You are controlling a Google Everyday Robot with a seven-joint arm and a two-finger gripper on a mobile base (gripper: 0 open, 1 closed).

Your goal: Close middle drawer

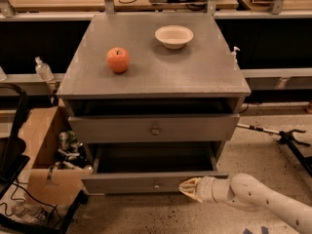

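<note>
The middle drawer (122,183) of the grey cabinet (156,77) stands pulled out, low in the camera view. Its deep box is bare inside. Its low front panel has a small round knob (157,184) at the centre. My gripper (185,187) comes in from the lower right on a white arm. Its fingers are shut to a point, empty, and its tip is at the drawer's front panel just right of the knob. The drawer above (154,128), with the taller front panel, is nearly flush.
An orange apple (118,60) and a white bowl (174,36) sit on the cabinet top. An open cardboard box (41,145) with clutter stands close to the cabinet's left. A black frame (12,145) is at far left; a black stand (290,138) lies on the floor at right.
</note>
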